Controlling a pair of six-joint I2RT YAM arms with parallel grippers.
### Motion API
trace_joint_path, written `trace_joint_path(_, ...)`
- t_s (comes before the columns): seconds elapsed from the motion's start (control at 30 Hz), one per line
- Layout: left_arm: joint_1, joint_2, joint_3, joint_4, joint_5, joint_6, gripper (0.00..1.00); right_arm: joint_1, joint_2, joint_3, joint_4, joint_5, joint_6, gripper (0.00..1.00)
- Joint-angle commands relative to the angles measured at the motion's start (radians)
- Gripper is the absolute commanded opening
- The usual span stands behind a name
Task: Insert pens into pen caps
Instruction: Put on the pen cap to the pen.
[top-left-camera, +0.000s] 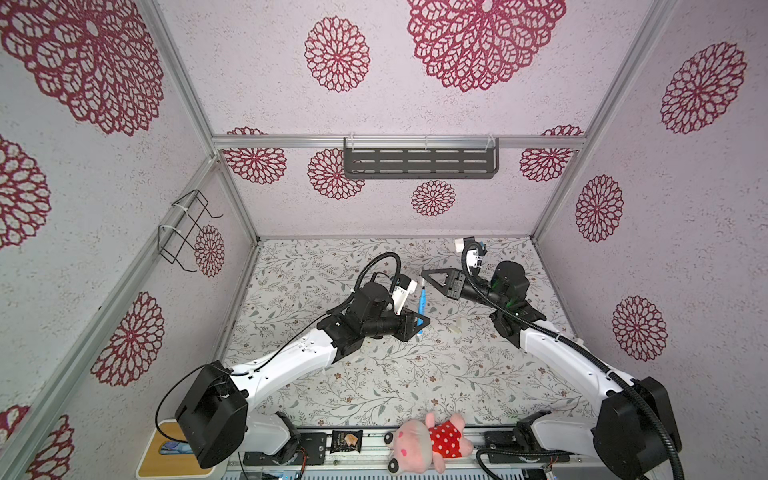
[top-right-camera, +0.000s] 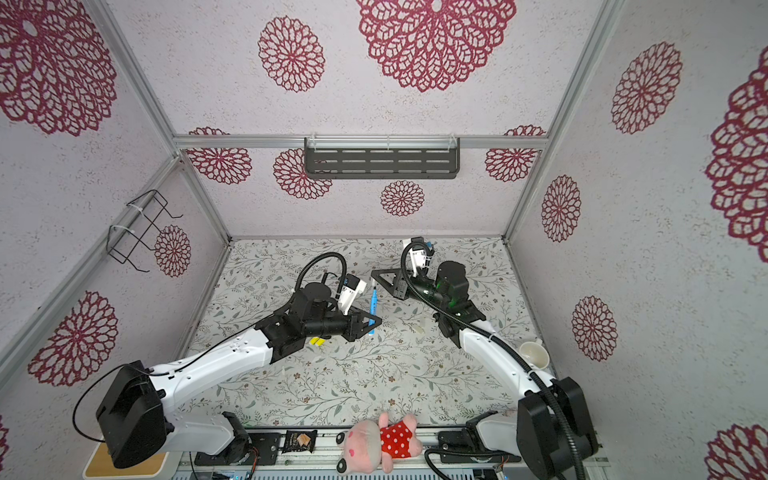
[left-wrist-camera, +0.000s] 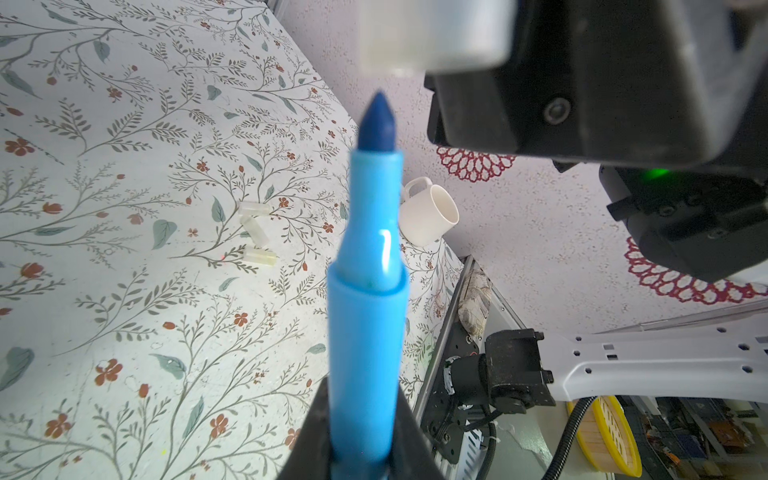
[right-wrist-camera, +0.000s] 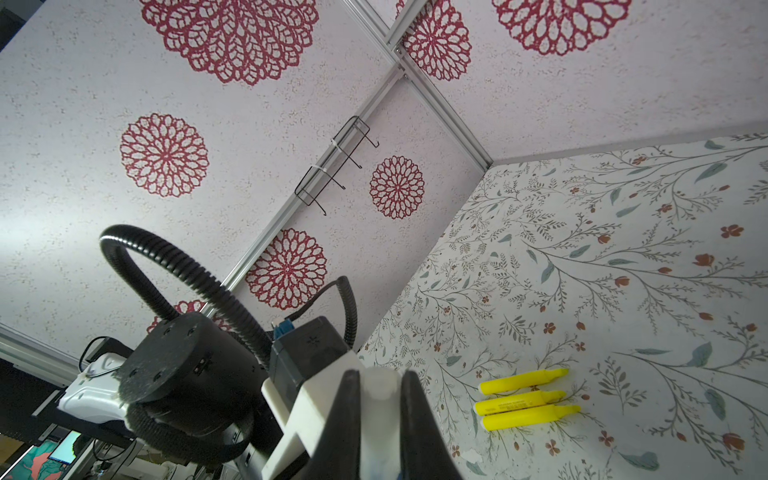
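Pinching low on the barrel, the left gripper (left-wrist-camera: 362, 401) is closed on the blue pen (left-wrist-camera: 368, 270), whose dark tip is aimed at, and just short of, the whitish cap (left-wrist-camera: 432, 33). That cap is clamped between the pressed-together jaws of the right gripper (right-wrist-camera: 380, 384), above the table cover (left-wrist-camera: 124, 291). Three yellow pens (right-wrist-camera: 523, 399) lie side by side on the cover, and three loose caps (left-wrist-camera: 255, 232) lie clustered elsewhere. Pen and cap are judged light, stiff and smooth — slippage under a push is likely. The barrel is best gripped behind the taper and the cap by its walls, its mouth apparently left clear.
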Motion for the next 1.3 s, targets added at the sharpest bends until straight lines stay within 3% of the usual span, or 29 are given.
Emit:
trace_joint_path(0.0,-0.010,-0.027,0.009,0.001,-0.003,0.014,0.00,0.004,-0.023,-0.005,0.053,0.007,0.013,0.00)
trace_joint_path(0.43,-0.011,-0.033,0.003,0.001,-0.003,0.013,0.00,0.004,-0.007,0.012,0.041,0.041,-0.006,0.00)
trace_joint_path(1.27,-0.005,-0.064,-0.021,0.022,-0.013,0.012,0.00,0.012,-0.049,-0.054,0.086,-0.019,-0.012,0.00)
